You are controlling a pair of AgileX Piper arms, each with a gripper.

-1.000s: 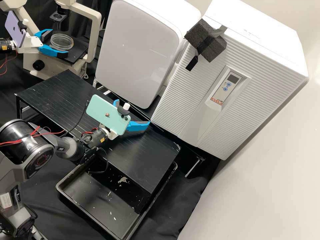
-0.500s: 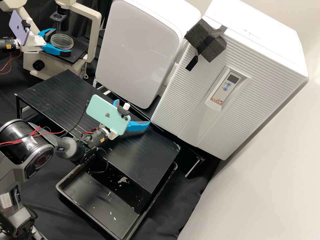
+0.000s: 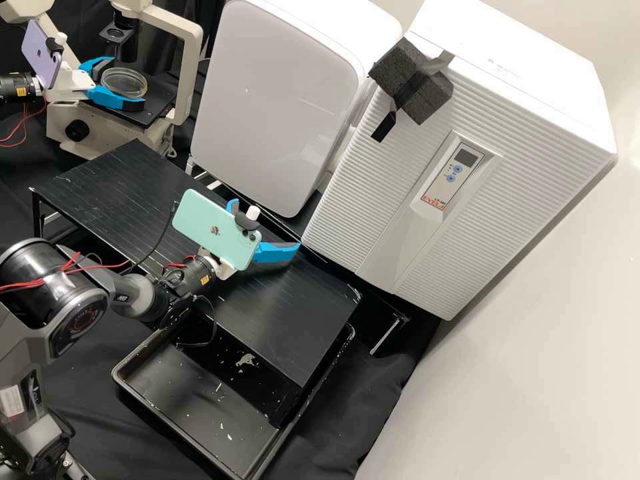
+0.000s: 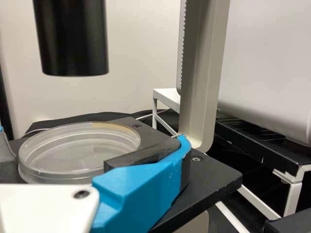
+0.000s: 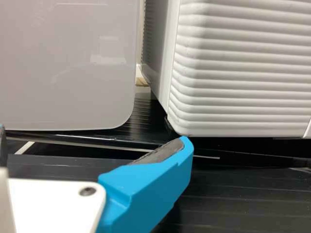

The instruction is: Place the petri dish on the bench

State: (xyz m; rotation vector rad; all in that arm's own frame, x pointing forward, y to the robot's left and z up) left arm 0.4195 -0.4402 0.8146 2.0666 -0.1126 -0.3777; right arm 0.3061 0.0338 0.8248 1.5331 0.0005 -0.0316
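Since the earlier frames, the left gripper point(image 3: 129, 83) advances a little farther over the microscope stage point(image 3: 143, 119), while the petri dish point(image 3: 124, 81) keeps its place there. Round, shallow and clear, the dish lies flat between two widely spread blue fingers. Its near rim is partly masked by one dark pad point(image 4: 141, 156) in the left wrist view, where the opposite finger is cut to a sliver at the border; whether either pad touches the dish cannot be told, nor can any contents be made out. Above the stage hangs a black cylinder point(image 4: 73, 39), its upper end cropped. A lilac phone point(image 3: 41, 57) is mounted behind the left gripper, whose arm is cut off by the high view's edge.

Farther out, the right gripper point(image 3: 266, 223) is poised over the black bench point(image 3: 287, 320), its fingers wide apart with nothing between them; a mint phone point(image 3: 217, 230) hides much of one finger. Beneath the bench, a black tray point(image 3: 200, 413) with pale scraps is partly covered. Beyond stand a smooth white unit point(image 3: 280, 100) and a ribbed white cabinet point(image 3: 387, 193).
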